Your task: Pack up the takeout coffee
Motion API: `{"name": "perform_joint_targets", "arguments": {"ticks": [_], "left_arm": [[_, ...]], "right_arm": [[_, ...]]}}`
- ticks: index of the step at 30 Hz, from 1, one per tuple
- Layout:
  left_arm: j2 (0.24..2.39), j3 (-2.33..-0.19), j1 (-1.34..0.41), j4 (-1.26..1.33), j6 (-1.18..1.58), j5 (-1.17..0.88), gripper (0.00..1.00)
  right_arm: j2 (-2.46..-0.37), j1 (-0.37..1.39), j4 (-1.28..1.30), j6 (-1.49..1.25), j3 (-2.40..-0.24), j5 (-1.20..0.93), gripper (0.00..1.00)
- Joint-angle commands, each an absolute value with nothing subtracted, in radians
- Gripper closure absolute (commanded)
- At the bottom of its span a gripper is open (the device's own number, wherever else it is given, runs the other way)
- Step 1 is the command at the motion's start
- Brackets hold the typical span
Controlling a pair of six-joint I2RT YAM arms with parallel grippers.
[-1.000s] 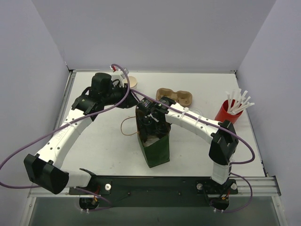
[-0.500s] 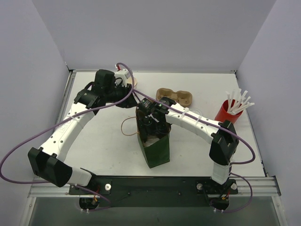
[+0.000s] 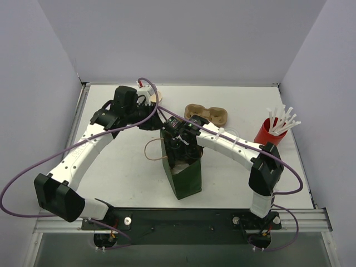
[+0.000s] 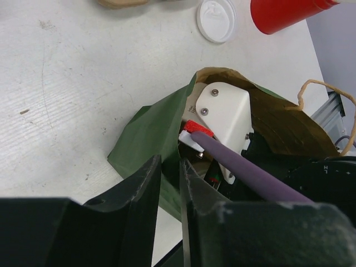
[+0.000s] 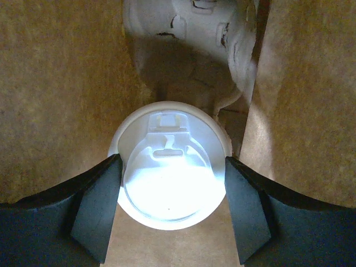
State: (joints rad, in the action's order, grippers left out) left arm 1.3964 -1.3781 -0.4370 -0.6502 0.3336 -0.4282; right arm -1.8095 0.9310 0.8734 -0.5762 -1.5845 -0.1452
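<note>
The takeout coffee [image 5: 169,178], a white cup under a round white lid, stands deep inside the green paper bag [image 3: 186,175], whose inside is brown [image 5: 50,83]. My right gripper [image 5: 172,208] reaches down into the bag, and its two dark fingers [image 5: 100,206] press on opposite sides of the lid. My left gripper [image 4: 171,183] hovers at the bag's back left rim [image 4: 150,139]. Its jaws stand a narrow slit apart, and the table shows through the gap. In the top view the right gripper and the cup are hidden inside the bag.
A brown two-hole carrier [image 3: 207,114] lies behind the bag. A red cup of white straws [image 3: 271,133] stands at the right. A loose white lid [image 4: 217,19] lies on the table. A crumpled white thing [image 5: 194,33] sits in the bag beyond the cup. The bag's twine handle [image 3: 149,149] loops out to the left.
The left arm has lowered its gripper a little. The right arm and the bag have stayed put.
</note>
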Motion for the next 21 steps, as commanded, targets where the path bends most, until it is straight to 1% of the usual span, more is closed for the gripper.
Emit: {"name": "perform_joint_targets", "arguments": {"ticks": [1,2,3,5,14,21], "left_arm": [[1.356,-1.373,-0.442,-0.637,0.319,-0.35,0.75],[1.355,-1.373,-0.443,-0.637,0.318,-0.332,0.8],[1.355,-1.373,-0.443,-0.637,0.316,-0.319,0.9],[1.35,-1.371,-0.445,-0.627,0.313,-0.292,1.0],[1.236,-1.275,-0.459,-0.425,0.387,-0.103,1.0],[1.216,-1.256,-0.489,-0.354,0.426,-0.035,1.0]], "right_arm": [[-1.799,0.94,0.95,-0.581,-1.549,-0.107,0.67],[-1.798,0.942,0.95,-0.581,-1.551,-0.107,0.67],[-1.798,0.942,0.951,-0.58,-1.552,-0.106,0.67],[-1.798,0.942,0.95,-0.58,-1.554,-0.104,0.67],[-1.804,0.954,0.95,-0.571,-1.545,-0.117,0.68],[-1.824,0.972,0.951,-0.569,-1.551,-0.129,0.68]]}}
